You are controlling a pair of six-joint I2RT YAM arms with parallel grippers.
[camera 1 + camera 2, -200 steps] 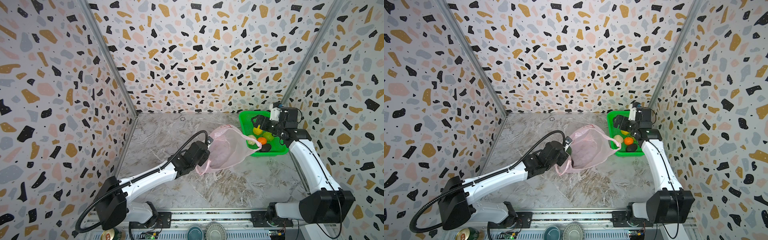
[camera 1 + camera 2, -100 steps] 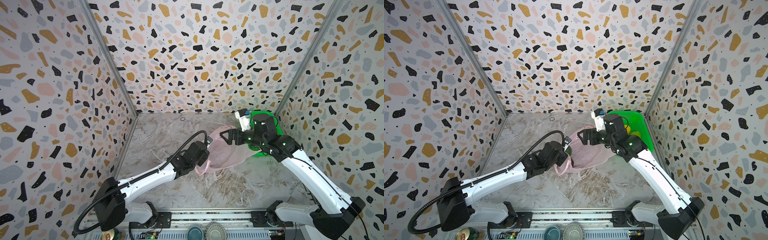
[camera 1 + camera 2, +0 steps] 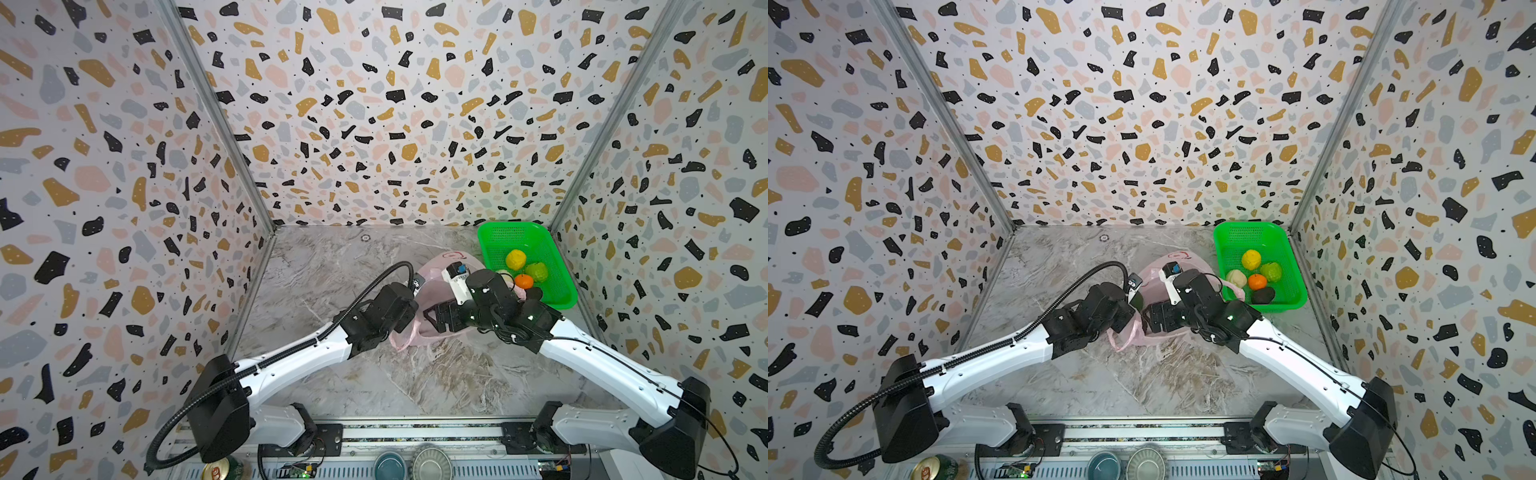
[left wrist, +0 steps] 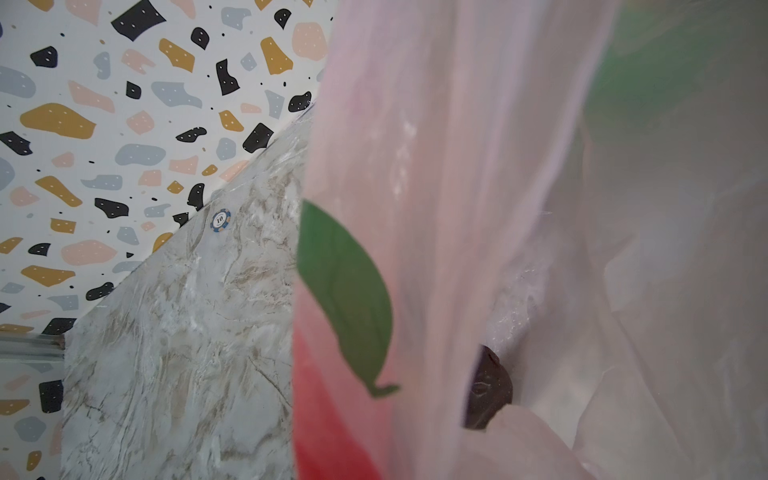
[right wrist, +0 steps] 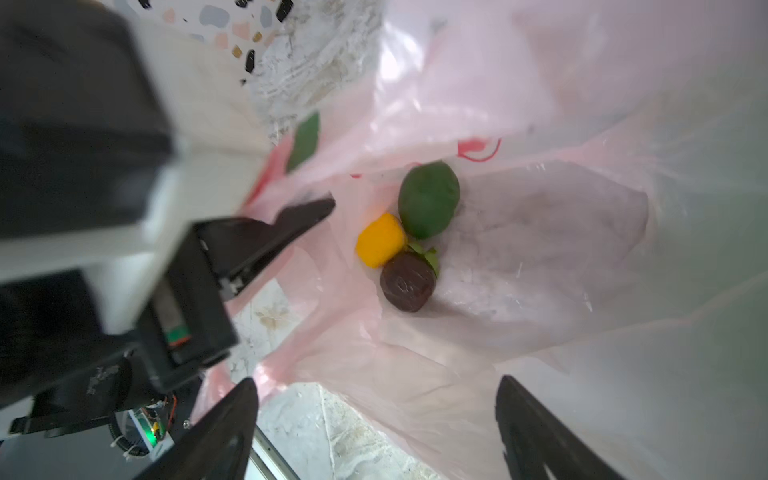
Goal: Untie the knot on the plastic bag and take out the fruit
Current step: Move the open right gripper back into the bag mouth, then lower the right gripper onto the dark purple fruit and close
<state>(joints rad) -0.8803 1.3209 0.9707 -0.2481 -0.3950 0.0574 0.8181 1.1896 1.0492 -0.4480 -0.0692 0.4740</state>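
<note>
Right jaws moved to plastic bag (image 5: 540,257), spread

eight fruit (image 3: 1251,259): five in one green basket (image 3: 1250,231), three in one pink bag (image 5: 540,257).

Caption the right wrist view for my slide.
Open right gripper at the mouth of the plastic bag; inside lie a dark green fruit, a yellow fruit and a blackish-brown fruit.

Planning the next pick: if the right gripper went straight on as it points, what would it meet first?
Likely the blackish-brown fruit lying in the plastic bag, straight ahead of the open right gripper; loose bag film might brush it first, depth unclear.
</note>
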